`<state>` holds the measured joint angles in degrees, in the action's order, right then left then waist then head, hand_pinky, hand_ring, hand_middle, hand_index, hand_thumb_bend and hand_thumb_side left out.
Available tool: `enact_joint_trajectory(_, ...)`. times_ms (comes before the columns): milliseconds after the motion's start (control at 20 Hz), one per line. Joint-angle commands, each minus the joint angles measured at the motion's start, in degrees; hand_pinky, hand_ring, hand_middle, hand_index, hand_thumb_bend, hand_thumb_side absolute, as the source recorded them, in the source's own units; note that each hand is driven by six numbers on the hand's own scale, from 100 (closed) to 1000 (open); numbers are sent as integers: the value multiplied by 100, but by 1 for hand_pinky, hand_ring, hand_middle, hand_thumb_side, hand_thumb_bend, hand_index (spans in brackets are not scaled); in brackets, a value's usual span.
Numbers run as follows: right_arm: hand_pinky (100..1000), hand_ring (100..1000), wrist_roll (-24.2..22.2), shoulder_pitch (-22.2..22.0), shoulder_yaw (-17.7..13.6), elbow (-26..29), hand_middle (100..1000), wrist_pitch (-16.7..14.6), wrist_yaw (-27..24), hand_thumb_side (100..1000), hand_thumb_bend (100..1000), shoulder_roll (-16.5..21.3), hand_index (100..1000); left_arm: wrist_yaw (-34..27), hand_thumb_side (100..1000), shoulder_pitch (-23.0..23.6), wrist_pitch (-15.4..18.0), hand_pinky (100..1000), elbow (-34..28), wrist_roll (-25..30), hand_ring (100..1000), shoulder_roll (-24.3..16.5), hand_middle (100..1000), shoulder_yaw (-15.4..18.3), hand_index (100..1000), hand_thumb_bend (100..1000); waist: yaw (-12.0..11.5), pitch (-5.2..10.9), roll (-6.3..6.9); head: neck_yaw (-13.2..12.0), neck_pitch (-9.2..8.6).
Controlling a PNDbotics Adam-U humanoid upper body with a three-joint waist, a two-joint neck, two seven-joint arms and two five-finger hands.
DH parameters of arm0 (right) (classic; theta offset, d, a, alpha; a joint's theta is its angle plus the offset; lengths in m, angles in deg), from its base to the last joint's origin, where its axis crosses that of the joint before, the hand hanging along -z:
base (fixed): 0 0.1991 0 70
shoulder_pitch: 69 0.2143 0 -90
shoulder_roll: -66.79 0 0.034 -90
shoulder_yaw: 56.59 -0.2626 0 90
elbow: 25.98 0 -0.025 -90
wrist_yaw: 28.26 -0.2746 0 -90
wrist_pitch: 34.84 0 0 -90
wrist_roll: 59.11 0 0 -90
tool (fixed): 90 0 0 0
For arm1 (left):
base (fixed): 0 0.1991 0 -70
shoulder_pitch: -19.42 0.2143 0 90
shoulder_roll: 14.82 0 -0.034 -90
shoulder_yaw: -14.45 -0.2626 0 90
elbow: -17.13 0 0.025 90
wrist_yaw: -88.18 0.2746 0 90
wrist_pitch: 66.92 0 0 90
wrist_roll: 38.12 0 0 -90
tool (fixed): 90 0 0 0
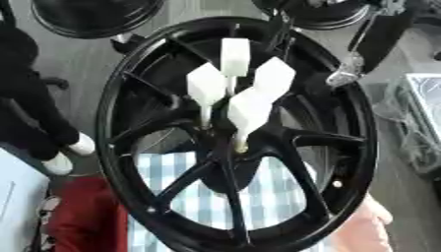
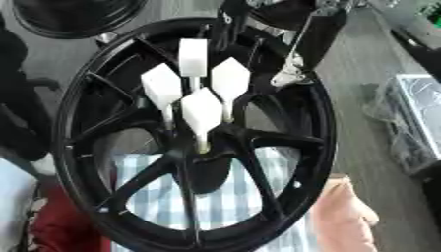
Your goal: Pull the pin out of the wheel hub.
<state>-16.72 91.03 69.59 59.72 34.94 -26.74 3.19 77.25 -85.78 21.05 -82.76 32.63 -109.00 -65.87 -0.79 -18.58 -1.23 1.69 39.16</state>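
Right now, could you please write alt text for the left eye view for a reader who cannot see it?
A large black spoked wheel lies flat, filling the view, with four white block-headed pins sticking out of its hub. Blue-and-white checked cloth shows through the lower spokes; a person's black-trousered legs in white shoes are at the left edge.

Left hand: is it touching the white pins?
Apart. Left eye view: no hand touches the white pins.
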Motion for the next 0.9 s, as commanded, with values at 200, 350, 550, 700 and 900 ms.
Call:
enact_joint_trajectory(200, 764, 746, -436, 122, 14, -170, 710, -356, 66, 236, 339, -44, 814, -7, 605, -68, 3, 733, -64, 18, 790, -161, 699, 7, 733, 257, -13, 92, 21, 30, 1)
enact_joint_trajectory(350, 774, 758, -436, 134, 66, -229, 722, -350, 77, 241, 359, -107, 819, -7, 606, -72, 0, 734, -62, 25, 790, -159, 700, 2, 733, 256, -18, 91, 23, 31, 13)
enact_joint_trajectory(550, 777, 766, -436, 153, 100, -291, 732, -374, 93, 248, 377, -180, 826, -11, 606, -76, 0, 734, -55, 33, 790, -154, 700, -2, 733, 255, -29, 91, 24, 32, 19)
enact_joint_trajectory(700, 776, 766, -436, 156, 129, -348, 733, -393, 127, 256, 387, -229, 827, -15, 607, -86, 3, 734, -56, 36, 791, -145, 700, -3, 733, 255, -44, 89, 24, 28, 20)
enact_joint_trajectory(900, 774, 765, -436, 112, 147, -469, 731, -419, 196, 260, 381, -258, 825, -20, 607, -99, 3, 734, -60, 40, 791, -134, 701, -6, 733, 255, -63, 79, 22, 18, 21)
